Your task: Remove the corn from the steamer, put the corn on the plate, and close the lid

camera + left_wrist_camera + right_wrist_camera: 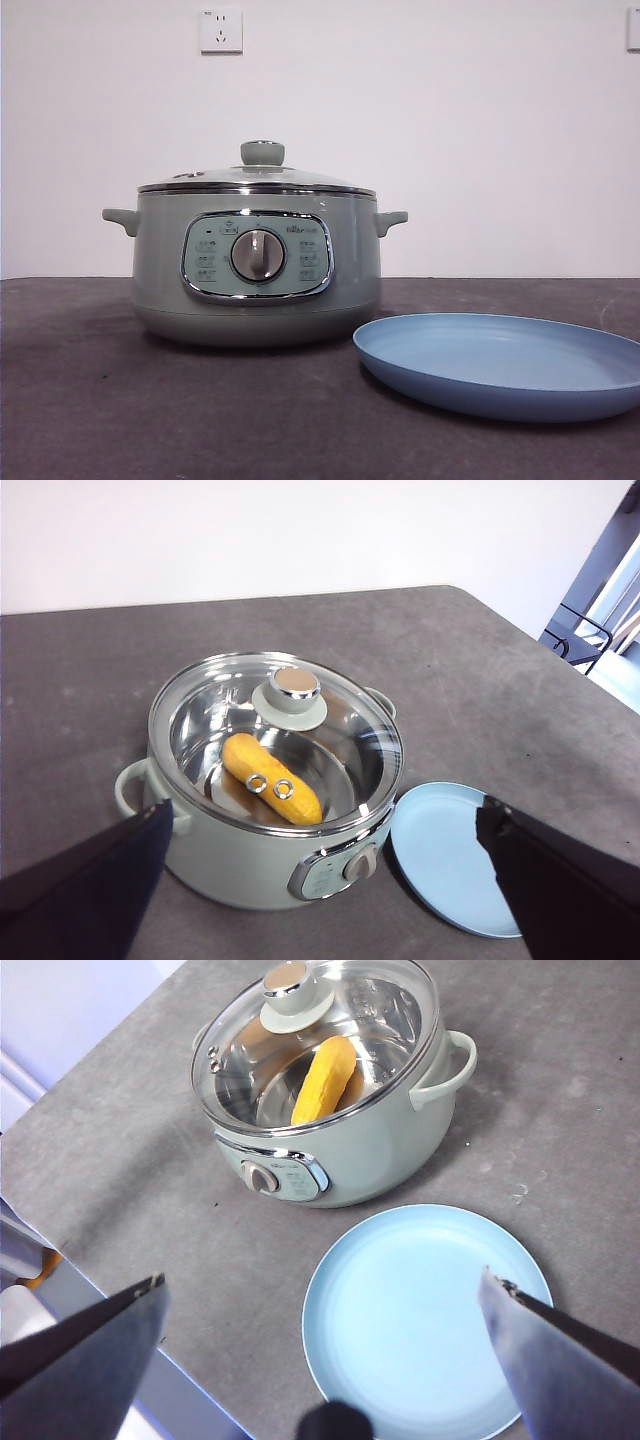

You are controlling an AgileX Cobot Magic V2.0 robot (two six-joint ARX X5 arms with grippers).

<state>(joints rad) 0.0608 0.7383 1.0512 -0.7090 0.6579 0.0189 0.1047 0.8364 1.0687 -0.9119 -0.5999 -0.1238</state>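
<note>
Nearest: plate [500, 365], light blue, bare, on the grey bench [100, 400] just beside the steamer [256, 270]. Steamer: sage green, dial facing front. Lid [275, 735]: glass, seated on the steamer. Corn [270, 777]: inside the steamer, lying on its floor under the lid. Left gripper [320, 880] and right gripper [320, 1360]: both raised above the bench, fingers spread wide, holding nothing.
</note>
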